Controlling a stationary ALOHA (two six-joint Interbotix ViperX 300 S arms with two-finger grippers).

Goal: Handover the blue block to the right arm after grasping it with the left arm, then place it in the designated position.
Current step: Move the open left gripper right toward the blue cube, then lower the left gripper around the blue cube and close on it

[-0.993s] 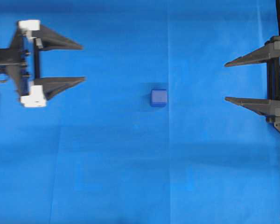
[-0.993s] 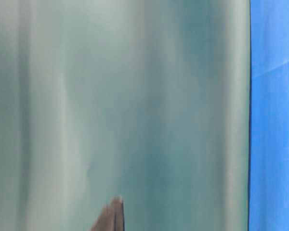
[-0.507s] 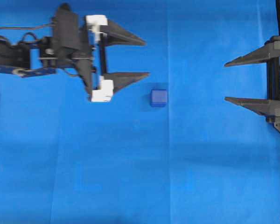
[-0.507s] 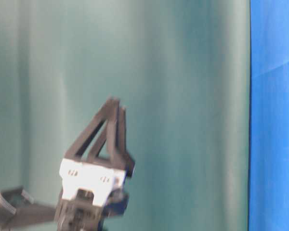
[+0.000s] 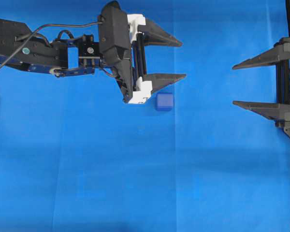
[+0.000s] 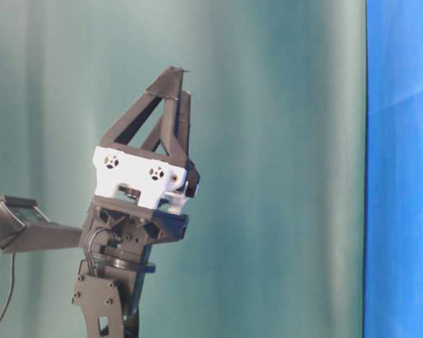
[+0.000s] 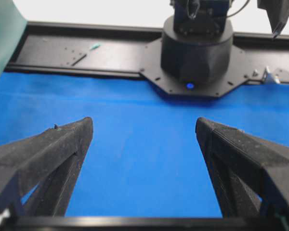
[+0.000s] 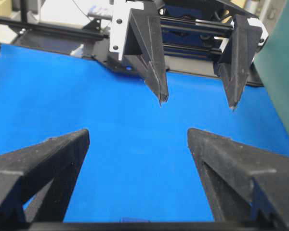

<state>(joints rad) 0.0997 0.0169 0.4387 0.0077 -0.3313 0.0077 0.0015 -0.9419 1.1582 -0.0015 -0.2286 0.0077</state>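
The blue block (image 5: 164,102) lies on the blue cloth near the middle. My left gripper (image 5: 183,60), with white corner pieces, is open and empty and held above the cloth. In the overhead view its near finger (image 5: 166,78) lies just over the block's upper edge, so the block is outside its span. The left gripper stands raised in the table-level view (image 6: 180,81). The block is out of the left wrist view (image 7: 143,124). My right gripper (image 5: 233,84) is open and empty at the right edge. The right wrist view (image 8: 138,134) shows the left gripper (image 8: 197,103) opposite and a sliver of the block (image 8: 134,220).
The blue cloth (image 5: 135,169) covers the table. A green panel (image 6: 268,141) fills the table-level view behind the left arm. The right arm's black base (image 7: 197,48) and a black rail (image 7: 62,53) lie beyond the cloth's far edge.
My left arm has moved right, from the left edge to just beside the block, and has come into the table-level view. The block and the right gripper have not moved.
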